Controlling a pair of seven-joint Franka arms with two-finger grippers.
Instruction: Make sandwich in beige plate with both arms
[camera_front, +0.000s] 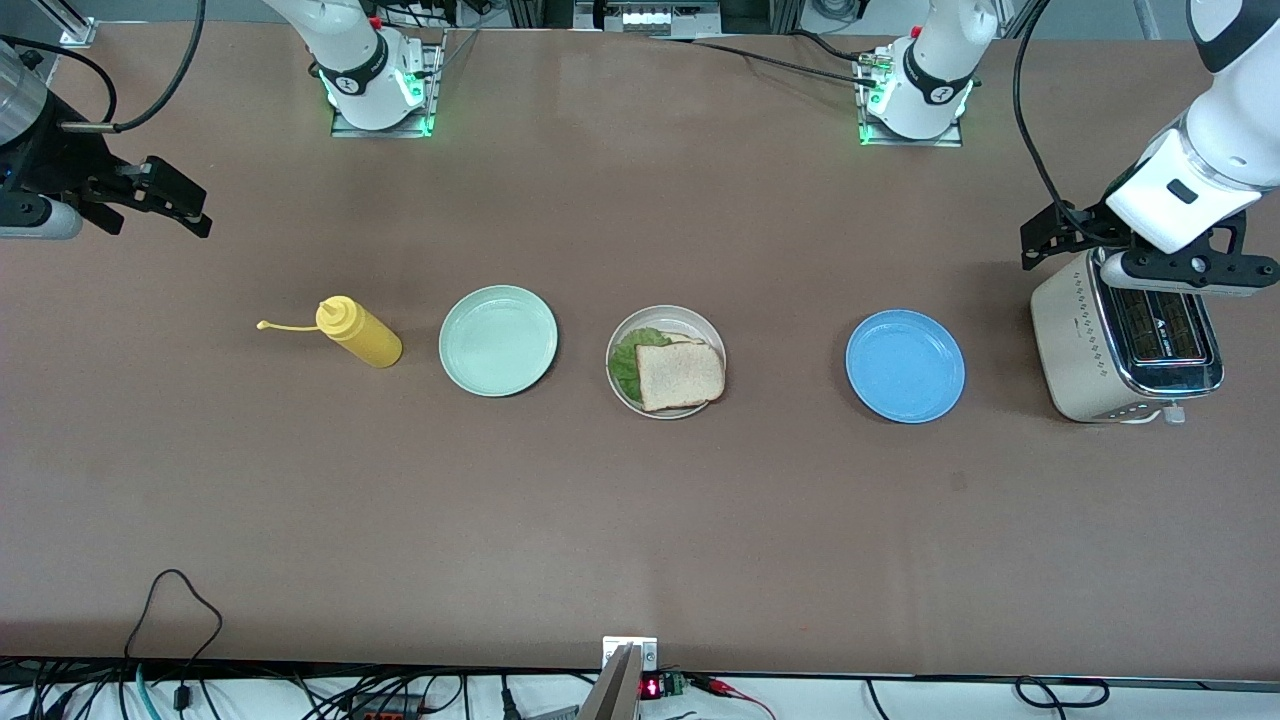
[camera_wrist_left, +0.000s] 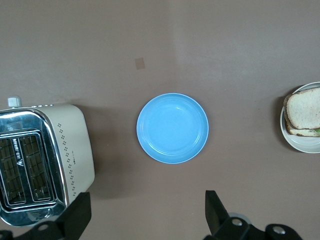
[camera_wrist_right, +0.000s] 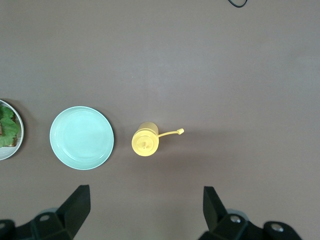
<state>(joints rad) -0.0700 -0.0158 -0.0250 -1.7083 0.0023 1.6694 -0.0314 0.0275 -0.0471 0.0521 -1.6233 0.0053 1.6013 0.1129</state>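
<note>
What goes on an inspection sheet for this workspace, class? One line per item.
Surface: brown table, bare around the row of items.
Job's things: sandwich on beige plate, lettuce showing.
Clutter: yellow bottle, mint plate, blue plate, toaster.
Grippers: left gripper open above toaster; right gripper open above table's end by the bottle.
Cables: loose loop at table's near edge.
Surroundings: two more robot arms at the far edge, electronics along the near edge.

Yellow squeeze bottle (camera_front: 359, 335), mint-green plate (camera_front: 498, 341), blue plate (camera_front: 905, 366) and toaster (camera_front: 1125, 345) stand in a row.
</note>
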